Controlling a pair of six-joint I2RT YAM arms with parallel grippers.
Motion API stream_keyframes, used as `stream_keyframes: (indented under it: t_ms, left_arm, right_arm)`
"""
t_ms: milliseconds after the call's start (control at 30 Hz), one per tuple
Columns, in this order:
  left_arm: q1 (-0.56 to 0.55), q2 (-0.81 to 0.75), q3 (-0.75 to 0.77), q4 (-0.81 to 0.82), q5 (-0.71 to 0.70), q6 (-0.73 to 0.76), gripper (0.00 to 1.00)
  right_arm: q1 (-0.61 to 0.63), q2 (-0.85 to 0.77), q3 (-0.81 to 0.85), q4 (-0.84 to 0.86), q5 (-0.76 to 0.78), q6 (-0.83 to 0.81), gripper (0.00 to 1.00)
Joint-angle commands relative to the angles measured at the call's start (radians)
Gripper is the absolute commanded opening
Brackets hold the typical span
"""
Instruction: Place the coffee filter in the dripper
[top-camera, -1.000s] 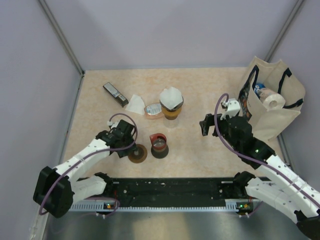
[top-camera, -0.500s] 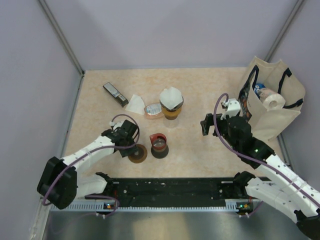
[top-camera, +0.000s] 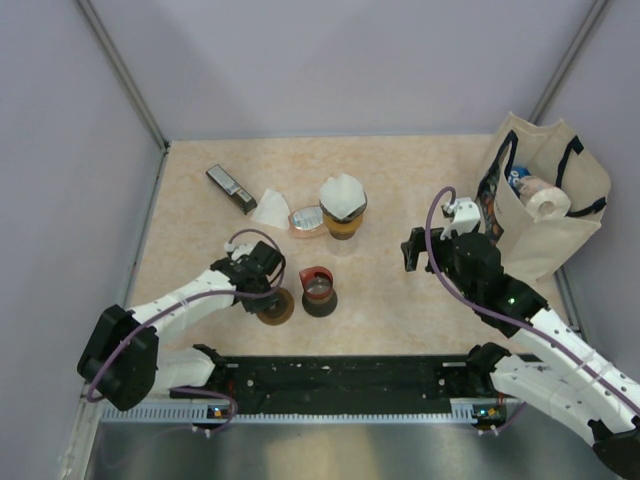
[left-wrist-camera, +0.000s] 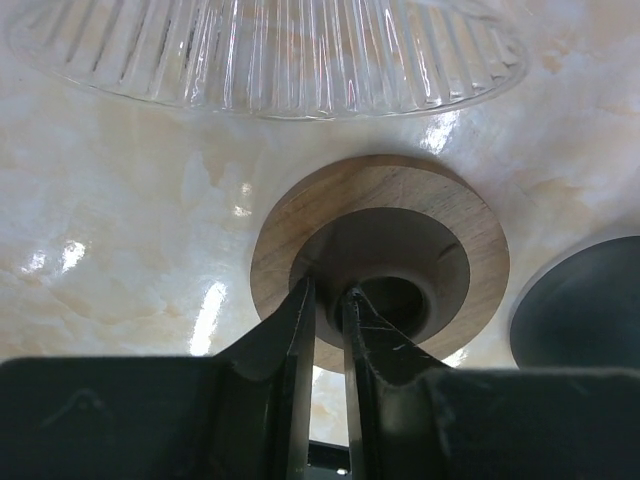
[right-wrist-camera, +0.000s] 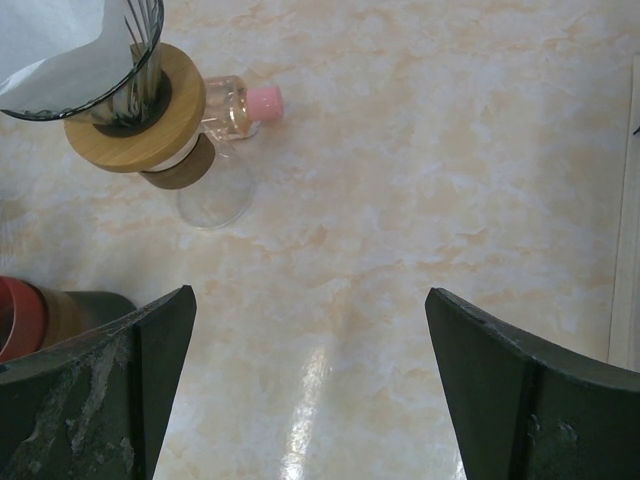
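A wooden ring (top-camera: 275, 306) with a dark funnel lies at the near left, clear ribbed glass behind it; the ring also shows in the left wrist view (left-wrist-camera: 470, 250). My left gripper (top-camera: 262, 282) is low at the ring, its fingers (left-wrist-camera: 300, 330) almost together at the centre hole. A folded white coffee filter (top-camera: 270, 207) lies on the table at the back. A dripper (top-camera: 343, 215) on a carafe holds another white filter (right-wrist-camera: 50, 40). My right gripper (top-camera: 410, 250) hangs open and empty over bare table (right-wrist-camera: 310, 330).
A red and dark cup (top-camera: 319, 290) stands just right of the wooden ring. A pink bottle (top-camera: 307, 220) and a black bar (top-camera: 231, 188) lie at the back left. A canvas bag (top-camera: 545, 205) with goods stands at the right edge.
My left gripper has moved down a little, closer to the wooden ring. The right arm has not moved.
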Motion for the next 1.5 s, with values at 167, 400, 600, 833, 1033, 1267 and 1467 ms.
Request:
stream_keyframes:
  t_ms: [167,400,600,833,1033,1267,1467]
  left_arm:
    - [-0.013,-0.025,0.012,-0.075,-0.021,0.0,0.0]
    - [-0.016,-0.163,0.007,-0.089,-0.001,0.038,0.0]
    - [-0.015,-0.268,0.033,-0.17,-0.05,0.035,0.0]
    - [-0.015,-0.392,0.076,-0.204,-0.068,0.072,0.0]
    - [-0.016,-0.505,0.13,-0.115,-0.041,0.19,0.0]
    - [-0.016,-0.552,0.177,0.179,0.11,0.383,0.0]
    - [-0.016,-0.521,0.191,0.477,0.391,0.584,0.0]
  right_arm:
    - [-0.008,-0.005,0.0,0.017,0.025,-0.001,0.98]
    - [-0.008,-0.006,0.0,0.02,0.03,0.002,0.98]
    - [-0.008,-0.011,0.0,0.019,0.03,0.002,0.98]
    - [-0.008,-0.013,0.005,0.029,-0.008,-0.007,0.98]
    - [-0.008,-0.035,0.009,0.077,-0.112,-0.032,0.99]
    - [-0.008,-0.066,0.008,0.221,-0.443,-0.061,0.97]
    - [-0.008,-0.017,0.026,0.382,-0.842,-0.08,0.97]
